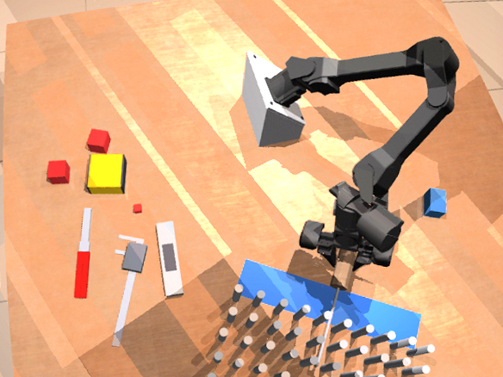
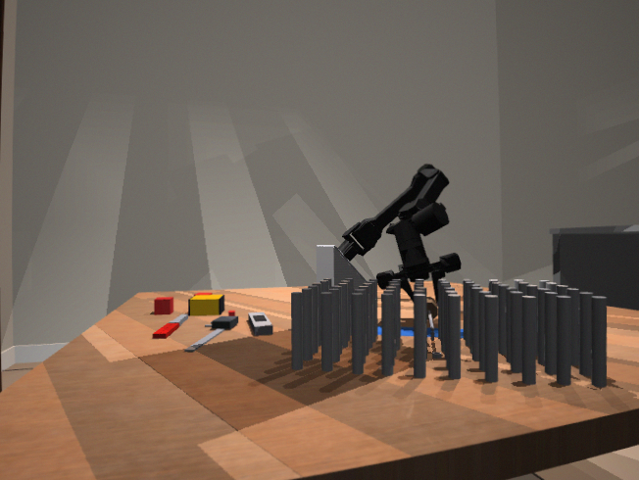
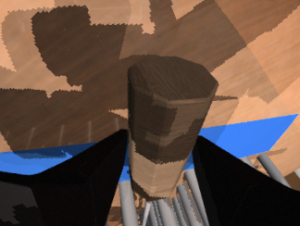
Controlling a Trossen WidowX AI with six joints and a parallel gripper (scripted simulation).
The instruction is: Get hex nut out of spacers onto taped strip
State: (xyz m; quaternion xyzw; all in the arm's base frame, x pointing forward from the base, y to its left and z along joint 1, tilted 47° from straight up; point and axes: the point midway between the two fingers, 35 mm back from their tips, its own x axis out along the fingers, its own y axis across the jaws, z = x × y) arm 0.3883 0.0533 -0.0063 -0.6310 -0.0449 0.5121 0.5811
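My gripper (image 1: 344,261) (image 3: 160,139) is shut on the wooden handle (image 1: 343,273) (image 3: 168,108) of a thin metal tool. The handle is over the blue taped strip (image 1: 380,315) (image 2: 400,331) (image 3: 250,137) and its near edge. The tool's shaft (image 1: 328,326) slopes down across the strip and in between the standing grey spacers (image 1: 237,293) (image 2: 297,330) (image 3: 130,204), which all look upright. Its tip is low among them. A small grey shape (image 2: 437,355) shows at the tip in the exterior view; it may be the nut with the tool's end, and I cannot tell them apart. Contact with spacers is unclear.
To the left lie a red-handled tool (image 1: 81,273), a caliper-like tool (image 1: 135,257) and a white device (image 1: 169,258). Beyond them are a yellow block (image 1: 107,173) and several red cubes (image 1: 98,141). A blue block (image 1: 434,202) stands right of the arm, whose grey base (image 1: 282,127) is behind.
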